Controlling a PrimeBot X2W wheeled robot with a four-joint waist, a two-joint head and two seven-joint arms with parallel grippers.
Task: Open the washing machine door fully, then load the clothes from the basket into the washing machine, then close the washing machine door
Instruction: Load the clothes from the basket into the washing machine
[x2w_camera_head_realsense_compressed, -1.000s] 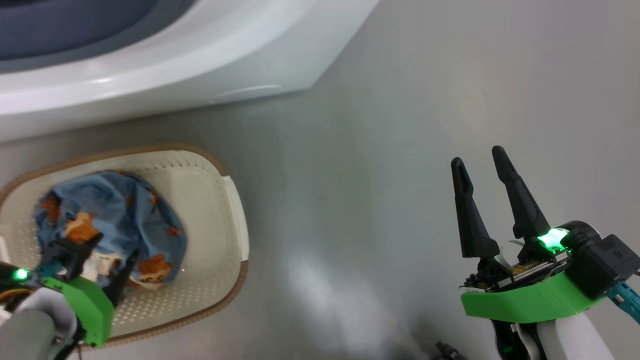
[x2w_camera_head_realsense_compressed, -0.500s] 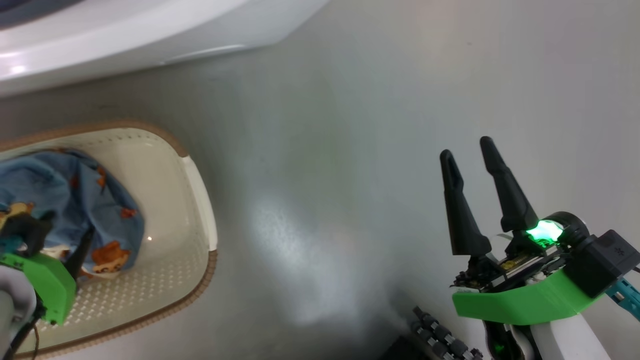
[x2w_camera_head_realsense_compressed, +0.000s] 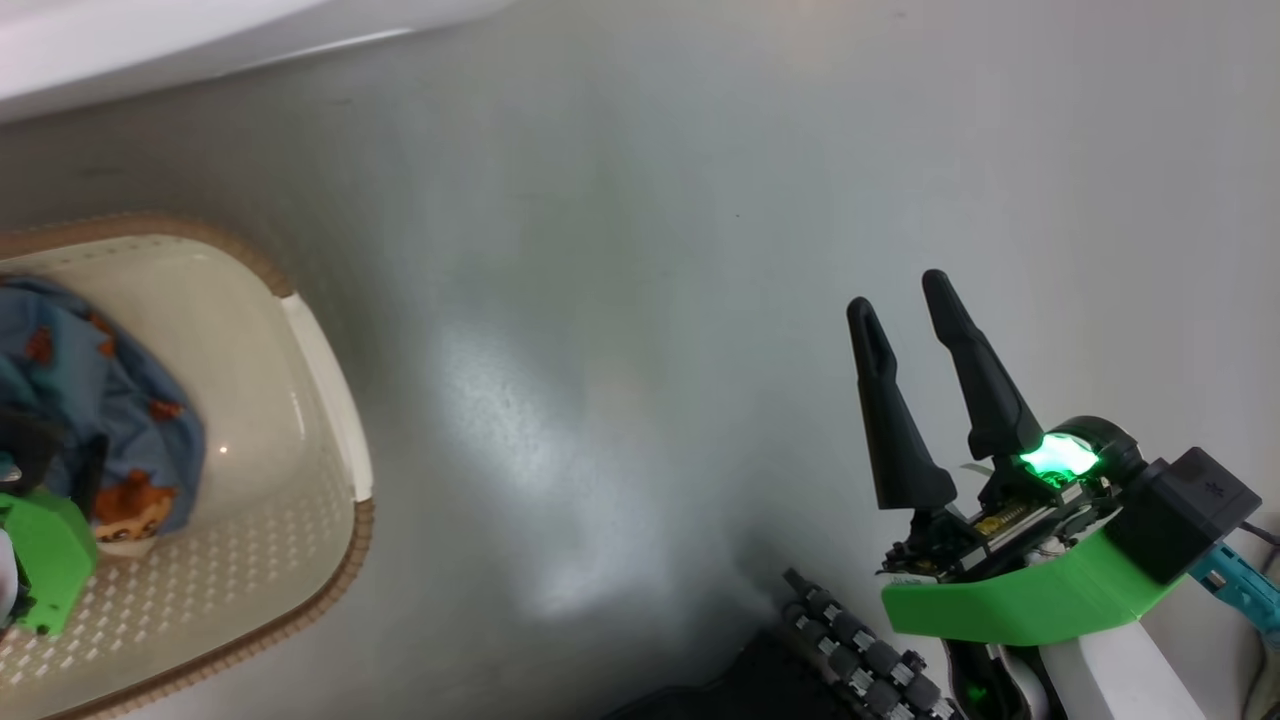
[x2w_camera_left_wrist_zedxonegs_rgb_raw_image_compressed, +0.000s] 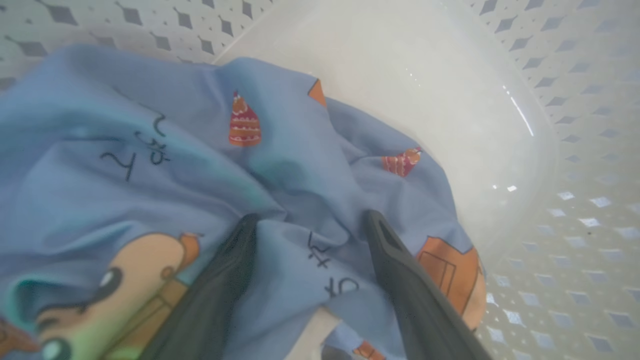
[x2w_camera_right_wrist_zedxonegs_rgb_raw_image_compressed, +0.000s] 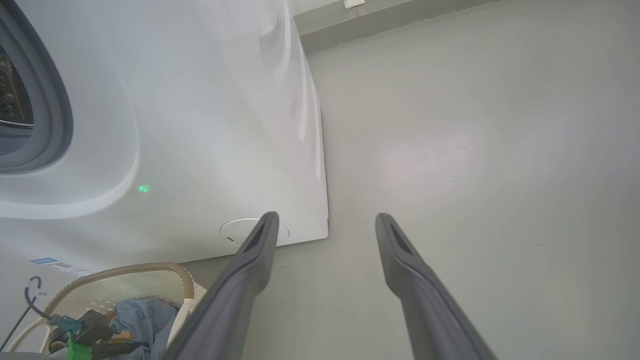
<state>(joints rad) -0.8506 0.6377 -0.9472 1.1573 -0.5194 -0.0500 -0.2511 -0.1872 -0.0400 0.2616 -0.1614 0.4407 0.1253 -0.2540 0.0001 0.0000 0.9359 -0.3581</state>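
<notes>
The head camera has turned in the last second. So the basket (x2w_camera_head_realsense_compressed: 335, 400) now sits far over at the left of the head view, and the washing machine (x2w_camera_head_realsense_compressed: 150, 40) is just a white strip at the top. The things did not move; the camera did.

The clothes (x2w_camera_left_wrist_zedxonegs_rgb_raw_image_compressed: 150, 150), blue with little bears, are still inside the basket. The left gripper (x2w_camera_left_wrist_zedxonegs_rgb_raw_image_compressed: 310, 222) is still down in there. Its two dark fingers (x2w_camera_left_wrist_zedxonegs_rgb_raw_image_compressed: 405, 280) are open and press into the soft cloth, one on each side of a fold. They have not closed on it yet.

I think pinching that fold comes next, then a lift to the machine, whose round hole (x2w_camera_right_wrist_zedxonegs_rgb_raw_image_compressed: 15, 105) looks open in the right wrist view.

The right gripper (x2w_camera_head_realsense_compressed: 900, 292) waits over the bare floor (x2w_camera_head_realsense_compressed: 620, 300), well away from the basket. Its fingers point forward and a little down, open and holding nothing.
</notes>
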